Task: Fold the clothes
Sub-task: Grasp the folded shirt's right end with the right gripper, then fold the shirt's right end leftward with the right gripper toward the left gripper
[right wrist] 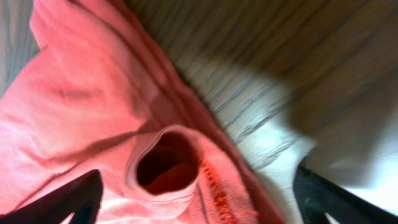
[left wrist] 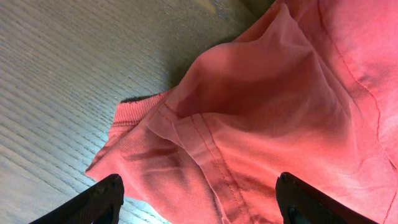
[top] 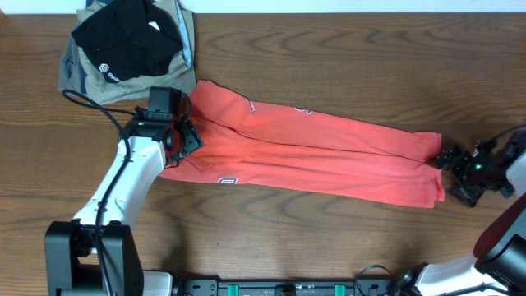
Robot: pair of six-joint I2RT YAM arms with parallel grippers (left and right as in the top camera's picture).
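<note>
Currently the T-shirt (top: 312, 152) lies on the table (top: 329, 247) as a long narrow band, apparently already doubled lengthwise. Overhead, its long axis runs roughly 9 to 3 o'clock, with the 9 o'clock end a little higher in frame.

- Left gripper (top: 187, 138): over the band's 9 o'clock end, above the cloth near its lower edge. The arm reaches up from its base at about 7 o'clock, with the forearm angled toward 1 o'clock. In the wrist view both fingers (left wrist: 99, 199) stand wide apart. Bunched seams lie beneath and between them, with nothing pinched. Jaws apart.
- Right gripper (top: 450, 159): just beside the band's 3 o'clock end and pointing toward 9 o'clock. The arm enters from the lower right corner. Its wrist view shows the fingers (right wrist: 68, 199) spread wide, with a round hemmed opening (right wrist: 165, 165), probably a sleeve cuff, below the gap. Bare table lies toward 2 o'clock. Jaws apart, holding nothing.

Judgement: the coming fold likely turns on this axis, with one short end carried along it onto the other. Each arm is nearest its own end, so neither needs to cross over. The left jaws have cloth directly beneath them. The right jaws have the shirt's edge toward 9 o'clock and would need a small advance.

A black garment (top: 127, 37) sits atop a khaki garment (top: 78, 70) at 11 o'clock, near the shirt's upper-left corner but apart from it.
</note>
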